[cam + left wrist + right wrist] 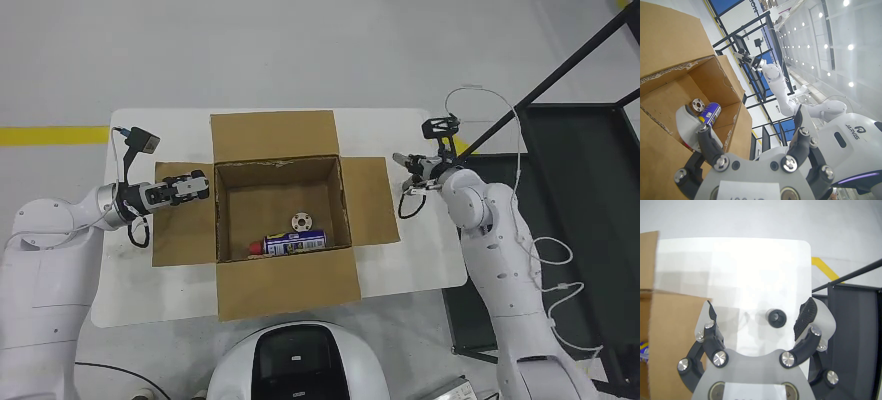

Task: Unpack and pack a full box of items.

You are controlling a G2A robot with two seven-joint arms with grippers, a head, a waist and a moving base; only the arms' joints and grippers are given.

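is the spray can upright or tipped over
Tipped: the spray can lies lengthwise on the floor of the box, near a small metal disc.

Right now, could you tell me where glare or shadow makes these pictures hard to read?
Right wrist view: glare washes out the white table, with faint shadows around the small black cylinder. Left wrist view: bright ceiling lights, yet the spray can in the cardboard box stays well lit. Top view: even light.

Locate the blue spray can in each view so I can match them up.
Top view: spray can lying on the floor of the cardboard box, beside the metal flange.
Left wrist view: can inside the box, next to the flange.
Right wrist view: probably the can, a blue-yellow sliver past the box flap.
Shared landmark: the cardboard box.
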